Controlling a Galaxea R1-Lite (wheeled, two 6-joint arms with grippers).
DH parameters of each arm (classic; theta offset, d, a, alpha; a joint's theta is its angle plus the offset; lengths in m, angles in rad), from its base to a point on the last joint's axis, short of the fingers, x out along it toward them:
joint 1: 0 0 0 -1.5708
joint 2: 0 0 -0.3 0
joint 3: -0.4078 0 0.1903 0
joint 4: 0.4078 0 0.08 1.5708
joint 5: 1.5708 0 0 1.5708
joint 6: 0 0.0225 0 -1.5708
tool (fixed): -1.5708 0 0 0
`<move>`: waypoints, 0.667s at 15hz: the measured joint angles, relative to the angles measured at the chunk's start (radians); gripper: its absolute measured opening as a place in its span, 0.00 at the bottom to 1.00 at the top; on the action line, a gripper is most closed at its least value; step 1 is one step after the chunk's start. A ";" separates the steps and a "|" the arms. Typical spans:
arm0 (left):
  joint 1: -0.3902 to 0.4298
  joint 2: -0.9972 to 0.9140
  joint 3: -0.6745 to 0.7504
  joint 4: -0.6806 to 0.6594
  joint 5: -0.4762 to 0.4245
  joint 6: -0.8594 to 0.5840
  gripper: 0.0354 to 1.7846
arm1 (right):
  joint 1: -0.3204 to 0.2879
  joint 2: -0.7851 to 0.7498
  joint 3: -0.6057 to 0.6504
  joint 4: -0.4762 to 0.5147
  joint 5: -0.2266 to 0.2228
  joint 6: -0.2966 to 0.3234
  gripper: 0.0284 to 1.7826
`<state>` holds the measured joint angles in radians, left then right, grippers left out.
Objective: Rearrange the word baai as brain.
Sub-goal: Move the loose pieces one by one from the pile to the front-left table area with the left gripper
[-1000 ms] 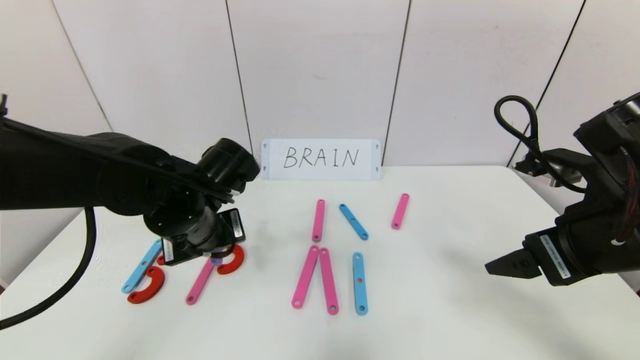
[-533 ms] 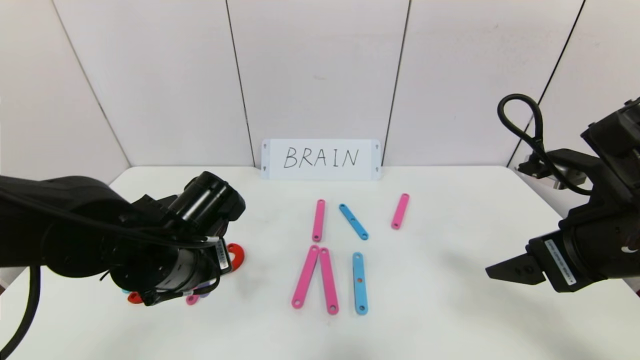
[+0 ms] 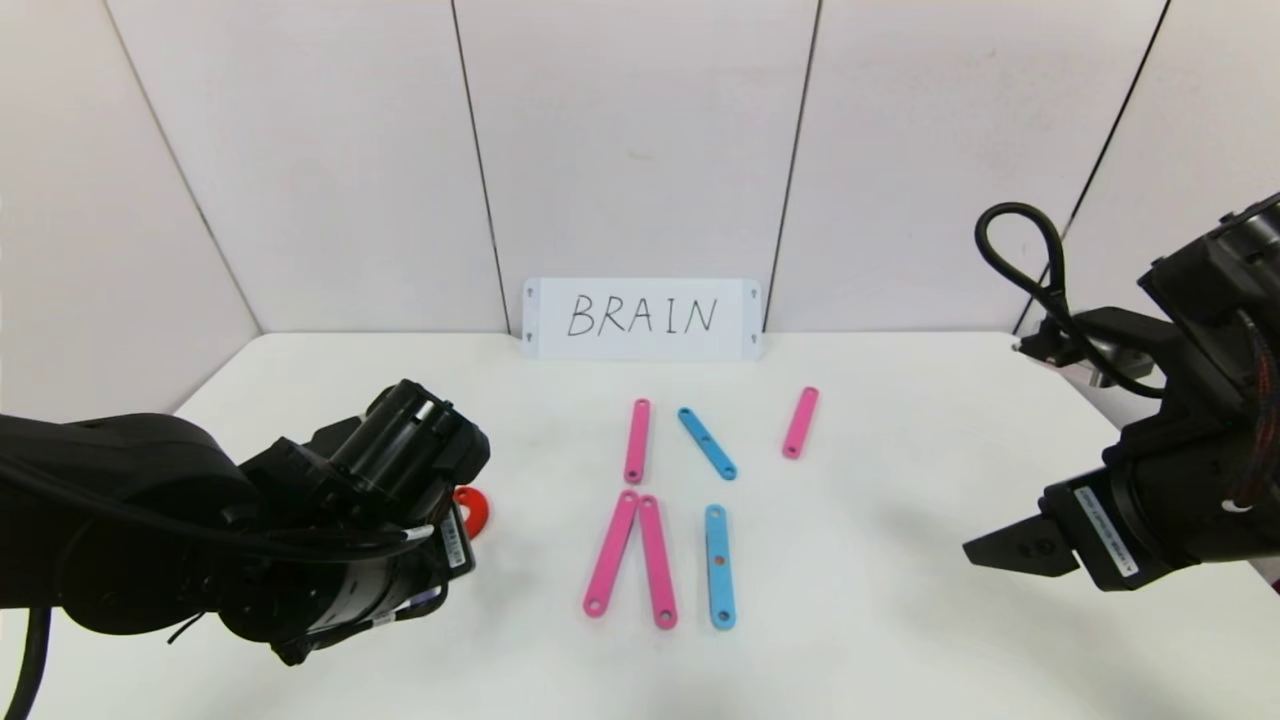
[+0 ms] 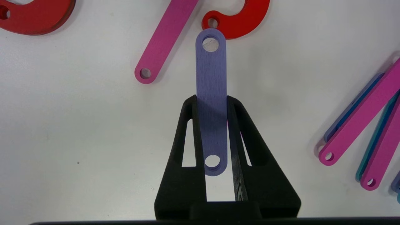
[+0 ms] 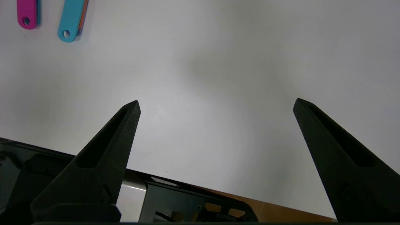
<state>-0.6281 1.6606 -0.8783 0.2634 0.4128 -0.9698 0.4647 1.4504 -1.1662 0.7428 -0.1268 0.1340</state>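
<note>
My left gripper (image 4: pixel 212 98) is shut on the purple strip (image 4: pixel 211 78), its fingers pressing the strip's two long edges. The strip's far end lies over the tip of a red half-ring (image 4: pixel 242 18). A pink strip (image 4: pixel 165 37) and another red half-ring (image 4: pixel 34 18) lie beside it. In the head view my left arm (image 3: pixel 330 560) hides these pieces; only part of one red half-ring (image 3: pixel 473 508) shows. More pink strips (image 3: pixel 611 552) (image 3: pixel 637 440) (image 3: pixel 801 422) and light-blue strips (image 3: pixel 720 565) (image 3: pixel 707 443) lie mid-table. My right gripper (image 3: pixel 1000 553) is open and empty at the right.
A white card with handwritten BRAIN (image 3: pixel 641 318) leans on the back wall. The white table (image 3: pixel 900 620) ends close to my right gripper, where its edge (image 5: pixel 218 187) shows in the right wrist view.
My left arm has drawn back toward the table's front and dropped lower, now covering the left-hand pieces. My right gripper has hardly moved.
</note>
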 joint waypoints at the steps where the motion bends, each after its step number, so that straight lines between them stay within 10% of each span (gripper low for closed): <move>1: -0.003 0.003 0.003 0.000 0.000 -0.001 0.13 | 0.000 0.005 0.000 0.000 0.000 0.000 0.96; 10: -0.006 0.088 0.020 0.003 0.000 -0.050 0.13 | 0.001 0.028 0.000 0.000 0.000 0.000 0.96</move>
<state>-0.6345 1.7487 -0.8587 0.2664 0.4132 -1.0194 0.4660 1.4787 -1.1666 0.7428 -0.1268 0.1340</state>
